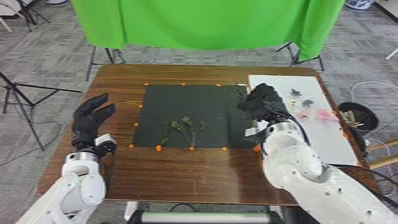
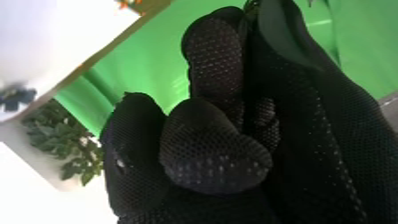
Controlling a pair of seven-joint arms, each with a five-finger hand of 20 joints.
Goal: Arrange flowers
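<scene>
Loose green sprigs (image 1: 187, 120) lie on the dark mat (image 1: 164, 107), near its edge on the robot's side, stems close tog. & partly crossing. R robot hand (image 1: 262, 101) is over the mat's R edge, toward the far end; grip narrow, looks to pinch a thin green sprig (image 2: 252, 6) btwn fingertips, tho most of it's hidden by the glove. Just beyond, on the white sheet (image 1: 329, 145): grey flowers (image 1: 307, 103) & pink flowers (image 1: 322, 114), prob. for later. Orange markers (image 1: 159, 148) run round the mat on the desk (image 1: 204, 175). L robot hand (image 1: 89, 117) is off the mat's L side, mostly closed, thumb apart, holding nothing.

Risks, my guess: stem's v. thin, so a slack pinch cld let it twist or slip & land askew; too tight cld crush it. Glove mesh may snag leaves on release, dragging the sprig out of line. If the hand comes down low nr the sheet, knuckles cld nudge the grey flowers. Lowering by the sprigs already down risks hooking their crossed stems & spoiling the layout.
</scene>
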